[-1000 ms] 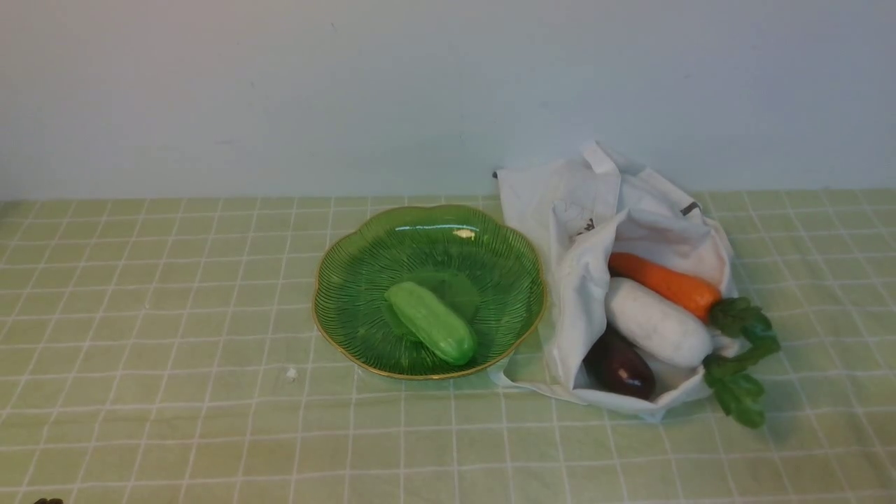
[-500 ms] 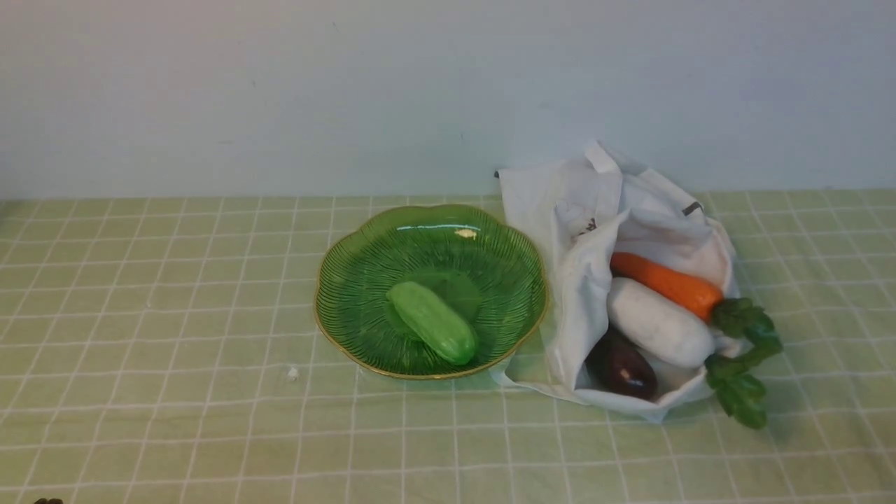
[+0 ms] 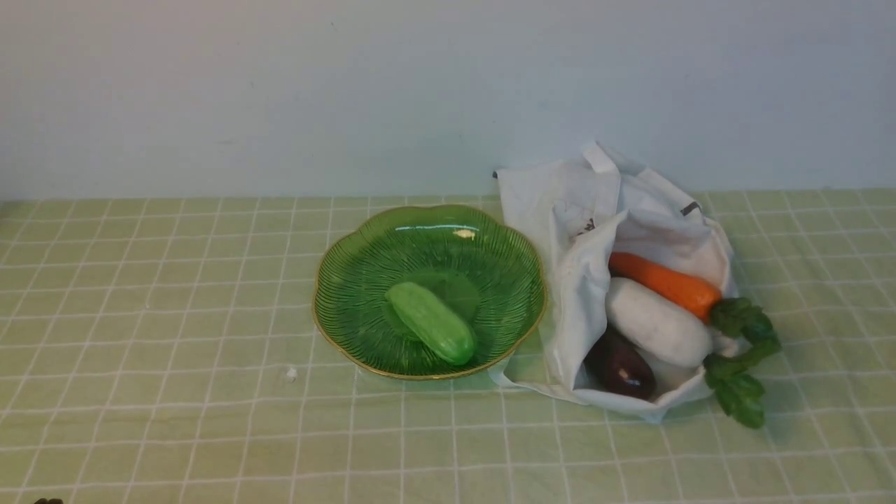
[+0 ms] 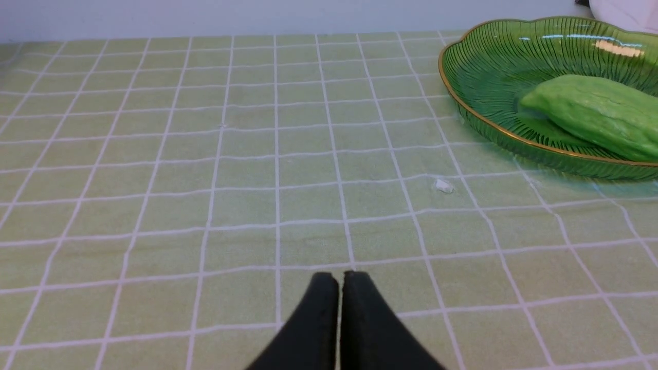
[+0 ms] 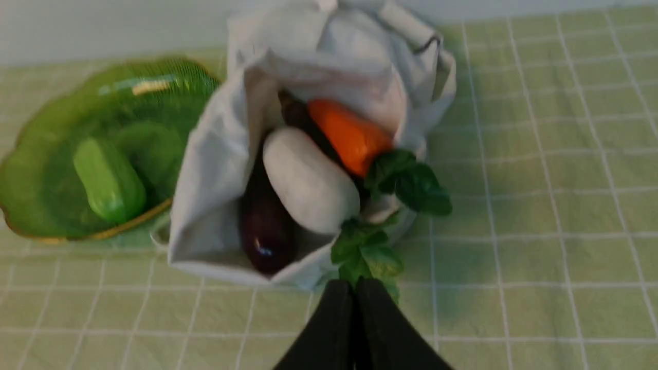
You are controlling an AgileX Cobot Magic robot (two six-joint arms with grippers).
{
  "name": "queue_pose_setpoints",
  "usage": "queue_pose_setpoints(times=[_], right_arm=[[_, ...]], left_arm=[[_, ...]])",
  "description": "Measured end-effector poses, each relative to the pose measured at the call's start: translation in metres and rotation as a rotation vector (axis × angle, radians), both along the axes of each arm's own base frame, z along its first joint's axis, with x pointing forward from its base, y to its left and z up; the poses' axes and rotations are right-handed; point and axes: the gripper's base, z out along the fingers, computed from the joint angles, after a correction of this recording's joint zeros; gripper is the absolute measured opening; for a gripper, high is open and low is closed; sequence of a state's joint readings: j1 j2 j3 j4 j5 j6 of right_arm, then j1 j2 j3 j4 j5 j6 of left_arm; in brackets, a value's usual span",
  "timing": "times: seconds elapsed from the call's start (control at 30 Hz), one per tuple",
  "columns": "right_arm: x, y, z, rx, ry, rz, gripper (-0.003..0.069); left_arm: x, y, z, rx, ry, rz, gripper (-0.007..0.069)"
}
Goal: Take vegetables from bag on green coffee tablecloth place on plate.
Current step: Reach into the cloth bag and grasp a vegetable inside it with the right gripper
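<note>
1. Left gripper (image 4: 339,280), seen from its own wrist camera: two black fingers (image 4: 313,329) that taper toward rounded tips.
2. The left fingers lie pressed side by side with only a hairline seam between them. The jaws are closed on themselves and the tips are level with each other.
3. Right gripper (image 5: 354,288), seen from its own wrist camera: the same black tapered pair. Its fingers (image 5: 396,344) meet along their inner edges and the seam barely shows. The jaws are closed on themselves. This picture is slightly blurred.
4. Front view: a small dark shape (image 3: 47,501) sits in the extreme lower left corner of the frame, on the left arm's side. Too little shows to tell which part it is.
</note>
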State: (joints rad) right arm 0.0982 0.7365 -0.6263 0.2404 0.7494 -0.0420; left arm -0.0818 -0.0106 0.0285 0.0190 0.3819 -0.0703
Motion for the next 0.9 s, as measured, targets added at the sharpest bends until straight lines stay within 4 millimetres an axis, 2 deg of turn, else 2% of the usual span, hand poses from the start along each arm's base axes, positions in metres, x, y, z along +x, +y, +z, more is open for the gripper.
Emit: queue_pose_setpoints(times=[0.07, 0.13, 0.27, 0.3, 0.33, 0.37, 0.4, 0.43, 0.5, 0.6, 0.67, 0.7, 0.77, 0.9], right_arm=[[0.029, 0.009, -0.013, 0.017, 0.114, 0.068, 0.0012], [0.046, 0.015, -0.020, 0.026, 0.163, 0.116, 0.0034], [0.086, 0.026, -0.032, 0.010, 0.215, 0.236, 0.0128], [0.087, 0.026, -0.032, 0.010, 0.217, 0.236, 0.0134], [0.099, 0.028, -0.034, -0.011, 0.216, 0.275, 0.0181], [0.102, 0.028, -0.034, -0.013, 0.217, 0.278, 0.0193], [0.112, 0.030, -0.035, -0.028, 0.216, 0.305, 0.0246], [0.114, 0.030, -0.035, -0.030, 0.216, 0.308, 0.0253], [0.129, 0.032, -0.037, -0.044, 0.224, 0.332, 0.0338], [0.143, 0.034, -0.040, -0.046, 0.241, 0.342, 0.0416], [0.156, 0.036, -0.048, -0.050, 0.267, 0.353, 0.0497], [0.155, 0.037, -0.048, -0.050, 0.266, 0.355, 0.0497], [0.168, 0.044, -0.064, -0.081, 0.302, 0.403, 0.0559], [0.179, 0.051, -0.081, -0.136, 0.314, 0.444, 0.0582]], left_arm=[[0.000, 0.000, 0.000, 0.000, 0.000, 0.000, -0.0004], [0.000, 0.000, 0.000, 0.000, 0.000, 0.000, -0.0004], [0.000, 0.000, 0.000, 0.000, 0.000, 0.000, -0.0004], [0.000, 0.000, 0.000, 0.000, 0.000, 0.000, -0.0004], [0.000, 0.000, 0.000, 0.000, 0.000, 0.000, -0.0004], [0.000, 0.000, 0.000, 0.000, 0.000, 0.000, -0.0004], [0.000, 0.000, 0.000, 0.000, 0.000, 0.000, -0.0004], [0.000, 0.000, 0.000, 0.000, 0.000, 0.000, -0.0004], [0.000, 0.000, 0.000, 0.000, 0.000, 0.000, -0.0004], [0.000, 0.000, 0.000, 0.000, 0.000, 0.000, -0.0004], [0.000, 0.000, 0.000, 0.000, 0.000, 0.000, -0.0004], [0.000, 0.000, 0.000, 0.000, 0.000, 0.000, -0.0004], [0.000, 0.000, 0.000, 0.000, 0.000, 0.000, -0.0004], [0.000, 0.000, 0.000, 0.000, 0.000, 0.000, -0.0004]])
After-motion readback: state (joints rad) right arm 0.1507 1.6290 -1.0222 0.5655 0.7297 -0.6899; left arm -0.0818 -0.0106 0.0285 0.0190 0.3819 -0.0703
